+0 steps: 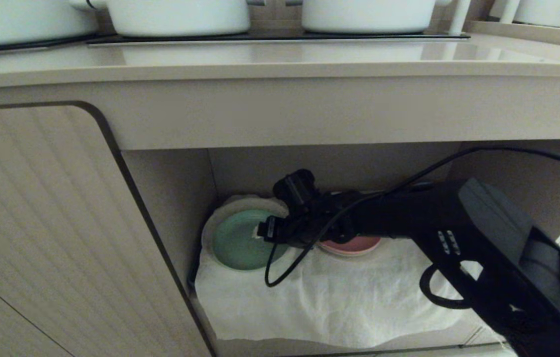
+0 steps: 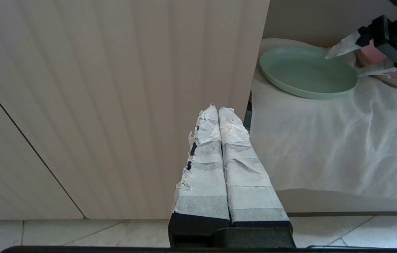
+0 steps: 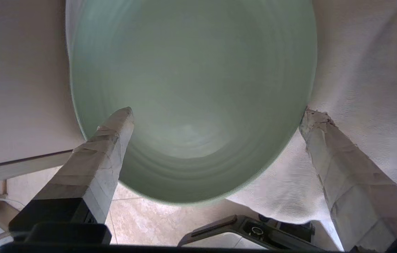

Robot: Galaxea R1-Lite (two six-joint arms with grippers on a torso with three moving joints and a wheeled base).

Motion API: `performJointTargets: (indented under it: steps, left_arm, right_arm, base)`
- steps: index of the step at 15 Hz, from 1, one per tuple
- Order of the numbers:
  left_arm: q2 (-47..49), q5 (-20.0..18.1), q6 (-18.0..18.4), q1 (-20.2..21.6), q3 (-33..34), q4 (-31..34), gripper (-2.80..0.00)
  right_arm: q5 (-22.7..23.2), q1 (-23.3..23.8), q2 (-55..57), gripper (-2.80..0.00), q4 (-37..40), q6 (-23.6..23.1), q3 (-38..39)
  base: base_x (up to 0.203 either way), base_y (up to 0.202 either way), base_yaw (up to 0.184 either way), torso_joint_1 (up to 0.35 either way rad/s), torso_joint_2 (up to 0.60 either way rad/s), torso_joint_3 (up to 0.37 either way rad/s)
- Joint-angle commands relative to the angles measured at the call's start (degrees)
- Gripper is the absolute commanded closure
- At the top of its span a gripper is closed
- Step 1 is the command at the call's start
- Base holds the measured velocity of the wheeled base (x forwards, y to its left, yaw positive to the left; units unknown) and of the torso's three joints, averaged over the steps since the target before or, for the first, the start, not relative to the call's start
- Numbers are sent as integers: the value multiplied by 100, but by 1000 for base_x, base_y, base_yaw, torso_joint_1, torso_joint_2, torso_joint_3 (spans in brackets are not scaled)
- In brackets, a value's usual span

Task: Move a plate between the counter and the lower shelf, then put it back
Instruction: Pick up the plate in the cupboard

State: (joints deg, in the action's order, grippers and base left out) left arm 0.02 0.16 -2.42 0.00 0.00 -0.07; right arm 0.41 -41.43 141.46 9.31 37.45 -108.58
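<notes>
Resting on the cloth-draped lower shelf, the plate sits at its left end; right gripper spread wide across its rim, not pinching. Lift and return to counter remain, I judge.

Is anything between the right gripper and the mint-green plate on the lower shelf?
Nothing visible. The open right gripper sits at the round mint-green plate, one finger over its inside; the pink plate lies off to the side.

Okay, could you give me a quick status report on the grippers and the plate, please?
Right gripper open at the mint plate, not gripping. Left gripper shut, parked by the cupboard door. Plate lies on the lower shelf's cloth. Pink plate close beside.
</notes>
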Motion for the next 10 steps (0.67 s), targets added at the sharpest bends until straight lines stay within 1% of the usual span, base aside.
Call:
performJointTargets:
  steps: [1,6,8,10]
  left_arm:
    - [-2,2,-4,0,0,-1,0]
    - [-2,2,-4,0,0,-1,0]
    - [-2,2,-4,0,0,-1,0]
    - [-2,2,-4,0,0,-1,0]
  right_arm:
    - [2,-43,66,-280,9,26,-50]
    - [-7,-50,66,-280,53,17,-41]
    - [-269,-56,110,-280,62,32,-35]
    - [-323,-52,145,-280,79,34,-32]
  base:
    - [0,0,0,0,0,0]
    - [0,0,0,0,0,0]
    - [0,0,0,0,0,0]
    - [0,0,0,0,0,0]
